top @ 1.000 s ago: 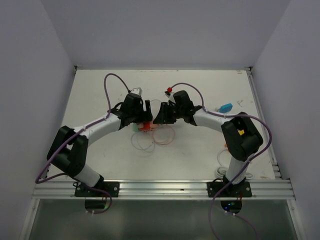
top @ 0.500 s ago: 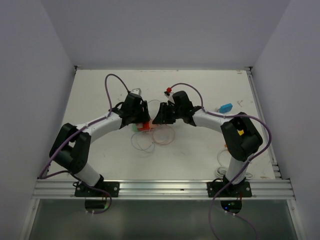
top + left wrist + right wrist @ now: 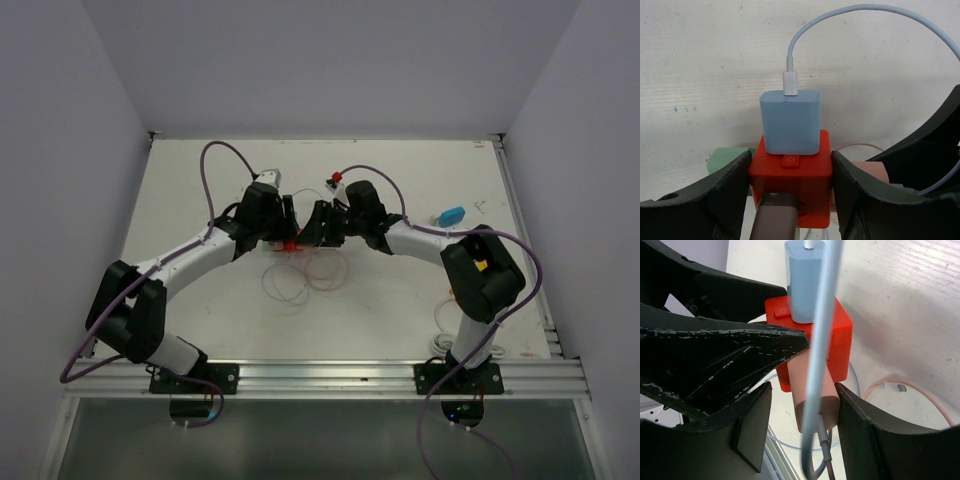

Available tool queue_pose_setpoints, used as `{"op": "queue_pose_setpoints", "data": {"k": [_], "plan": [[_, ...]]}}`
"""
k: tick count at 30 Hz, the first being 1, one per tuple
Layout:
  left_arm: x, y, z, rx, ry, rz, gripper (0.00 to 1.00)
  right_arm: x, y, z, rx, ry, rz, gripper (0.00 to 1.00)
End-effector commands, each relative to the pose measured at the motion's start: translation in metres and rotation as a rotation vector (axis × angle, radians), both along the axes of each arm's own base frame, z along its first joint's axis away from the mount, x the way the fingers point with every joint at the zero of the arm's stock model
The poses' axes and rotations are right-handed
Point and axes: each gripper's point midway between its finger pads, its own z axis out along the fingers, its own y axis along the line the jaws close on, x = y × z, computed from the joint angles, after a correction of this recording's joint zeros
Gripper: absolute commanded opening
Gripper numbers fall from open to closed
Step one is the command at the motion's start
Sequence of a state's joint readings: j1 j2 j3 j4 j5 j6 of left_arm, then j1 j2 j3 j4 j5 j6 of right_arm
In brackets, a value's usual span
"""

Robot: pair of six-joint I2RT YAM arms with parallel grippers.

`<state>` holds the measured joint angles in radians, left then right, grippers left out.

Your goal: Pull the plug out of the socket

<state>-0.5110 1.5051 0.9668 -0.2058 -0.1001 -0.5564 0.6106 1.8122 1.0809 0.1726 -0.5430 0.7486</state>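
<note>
Soft, even light falls from overhead on the white counter, leaving only faint shadows. Up close the red socket looks crisp, while the pale cable nearest the lens blurs out of focus.

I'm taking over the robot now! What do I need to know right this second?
Left tool: shut on the red socket cube, squeezing two of its sides.
Right tool: open, one finger on each side of the pink plug, with a gap on one side.
Blue plug: in another face of the cube.
Done: cube held, right tool lined up.
Left: probably close on the pink plug and pull. Nothing is unplugged yet.
</note>
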Motion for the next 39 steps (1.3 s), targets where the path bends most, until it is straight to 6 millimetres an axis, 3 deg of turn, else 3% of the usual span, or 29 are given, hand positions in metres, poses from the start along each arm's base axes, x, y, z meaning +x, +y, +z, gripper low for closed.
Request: {"op": "queue_pose_setpoints", "data": {"k": [1, 8, 13, 21, 30, 34, 39], "plan": [[0.017, -0.009, 0.046, -0.063, -0.163, -0.025, 0.0, 0.004, 0.016, 0.035, 0.103, -0.054, 0.037, 0.56], [0.02, 0.003, 0.059, -0.009, -0.233, -0.011, 0.0, 0.002, 0.011, 0.041, 0.081, -0.088, 0.038, 0.22], [0.023, 0.022, 0.052, 0.079, -0.249, 0.042, 0.0, 0.001, 0.001, 0.046, 0.039, -0.122, 0.02, 0.0], [0.027, 0.066, 0.041, 0.245, -0.249, 0.183, 0.0, -0.011, -0.011, 0.048, 0.013, -0.131, 0.035, 0.0], [0.036, 0.097, 0.044, 0.291, -0.248, 0.279, 0.0, -0.024, -0.025, 0.054, 0.012, -0.134, 0.058, 0.0], [0.041, 0.105, 0.05, 0.267, -0.253, 0.302, 0.0, -0.026, -0.035, 0.059, 0.003, -0.15, 0.052, 0.0], [0.041, 0.091, 0.056, 0.193, -0.257, 0.254, 0.0, -0.023, -0.044, 0.043, -0.041, -0.135, 0.036, 0.0]]}}
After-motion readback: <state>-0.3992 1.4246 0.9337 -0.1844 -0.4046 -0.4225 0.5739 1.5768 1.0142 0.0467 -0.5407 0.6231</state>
